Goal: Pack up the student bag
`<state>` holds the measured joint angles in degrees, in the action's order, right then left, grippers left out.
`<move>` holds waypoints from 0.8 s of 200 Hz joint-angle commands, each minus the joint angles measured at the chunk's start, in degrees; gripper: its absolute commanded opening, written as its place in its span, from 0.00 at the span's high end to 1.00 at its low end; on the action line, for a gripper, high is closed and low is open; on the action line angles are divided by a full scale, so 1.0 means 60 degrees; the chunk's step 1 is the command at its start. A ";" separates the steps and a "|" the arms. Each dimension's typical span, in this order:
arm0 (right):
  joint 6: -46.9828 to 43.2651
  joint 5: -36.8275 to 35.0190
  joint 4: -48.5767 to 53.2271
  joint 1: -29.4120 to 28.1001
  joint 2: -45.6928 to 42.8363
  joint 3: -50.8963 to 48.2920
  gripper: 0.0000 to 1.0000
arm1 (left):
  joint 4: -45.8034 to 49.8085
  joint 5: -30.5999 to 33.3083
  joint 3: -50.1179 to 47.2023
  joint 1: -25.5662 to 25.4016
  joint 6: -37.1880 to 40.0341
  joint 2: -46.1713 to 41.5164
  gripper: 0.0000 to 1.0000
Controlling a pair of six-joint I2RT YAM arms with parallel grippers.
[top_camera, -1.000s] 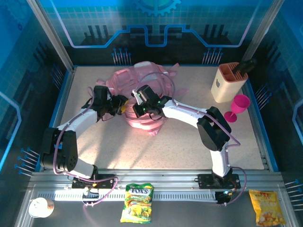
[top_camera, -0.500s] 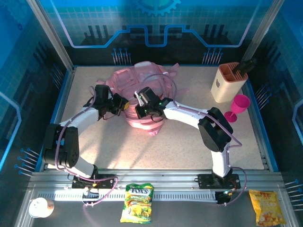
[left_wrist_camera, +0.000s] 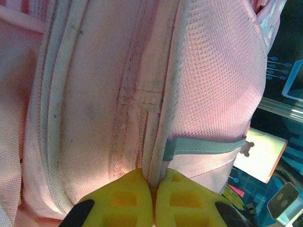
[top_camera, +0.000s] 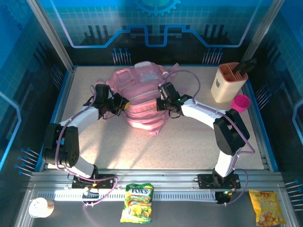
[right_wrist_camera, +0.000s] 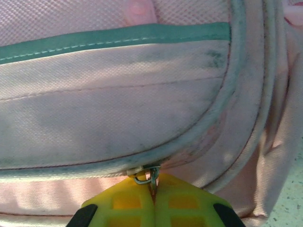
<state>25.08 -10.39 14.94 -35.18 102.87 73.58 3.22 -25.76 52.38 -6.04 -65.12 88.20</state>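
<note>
The student bag (top_camera: 142, 85), a large pink backpack with pale trim, lies at the back middle of the table. My left gripper (top_camera: 124, 105) is at its left side. In the left wrist view the yellow fingers (left_wrist_camera: 128, 194) are shut on a pale piped seam of the bag (left_wrist_camera: 94, 94). My right gripper (top_camera: 160, 104) is at the bag's right side. In the right wrist view it (right_wrist_camera: 154, 182) is shut on a small metal zipper pull (right_wrist_camera: 150, 176) at the edge of a trimmed pocket (right_wrist_camera: 118, 94).
A tan holder (top_camera: 229, 81) with a dark tool stands at the back right, with a pink cup (top_camera: 240, 102) beside it. On the front rail lie a yellow candy bag (top_camera: 137, 202), a snack bag (top_camera: 266, 207) and a white cup (top_camera: 40, 207).
My right gripper has slid from the bag's middle to its right side with the zipper pull. The left gripper has shut on the bag's seam and stayed in place.
</note>
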 commanded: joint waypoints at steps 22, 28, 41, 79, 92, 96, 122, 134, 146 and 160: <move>-0.0579 0.1252 0.0874 0.0037 0.0507 0.0782 0.85 | -0.0237 -0.0087 0.0440 0.0225 0.0154 0.0264 1.00; -0.0568 0.1204 0.0901 0.0033 0.0566 0.0855 0.83 | -0.0264 -0.0118 0.0440 0.0227 0.0139 0.0285 1.00; -0.0517 0.1071 0.0909 0.0011 0.0644 0.0933 0.80 | -0.0300 -0.0135 0.0436 0.0229 0.0121 0.0298 1.00; -0.0242 0.0754 0.0915 0.0032 0.0741 0.1154 0.78 | -0.0215 -0.0138 0.0486 0.0231 0.0160 0.0288 1.00; -0.0143 0.0492 0.0945 0.0048 0.0753 0.1166 0.85 | -0.0201 -0.0115 0.0507 0.0231 0.0194 0.0292 1.00; -0.0103 0.0379 0.0965 0.0051 0.0734 0.1164 0.87 | -0.0189 -0.0106 0.0499 0.0238 0.0207 0.0298 1.00; 0.0200 -0.0449 0.1070 0.0225 0.0491 0.0955 0.94 | -0.0051 -0.0007 0.0540 0.0309 0.0371 0.0278 1.00; 0.0425 -0.0737 0.1141 0.0373 0.0371 0.0827 0.98 | 0.0060 0.0070 0.0595 0.0348 0.0533 0.0294 1.00; 0.0636 -0.0749 0.1353 0.0546 0.0428 0.0891 0.98 | 0.0240 0.0165 0.0706 0.0390 0.0757 0.0373 1.00; 0.0678 -0.0773 0.1895 0.0601 0.0674 0.1304 1.00 | 0.0381 0.0210 0.0816 0.0434 0.0959 0.0521 1.00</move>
<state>26.76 -10.22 20.34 -34.20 106.32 78.87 4.69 -26.00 54.08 -5.34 -62.85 89.67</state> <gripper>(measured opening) 0.078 0.060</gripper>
